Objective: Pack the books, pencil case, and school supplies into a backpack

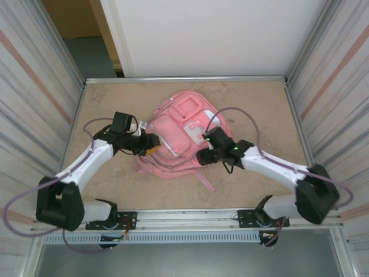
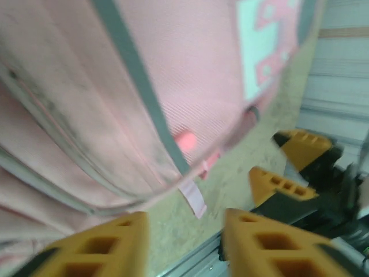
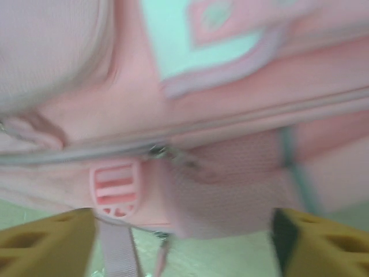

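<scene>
The left gripper (image 1: 151, 144), its orange fingers spread with nothing between them, hovers at the left edge of the pink backpack (image 1: 180, 124). The bag lies flat in the middle of the tan table (image 1: 259, 109). At its near right side, the right gripper (image 1: 203, 157) stands wide open, close to a pink strap buckle (image 3: 115, 187).

Even soft light — blurred wrist views
</scene>
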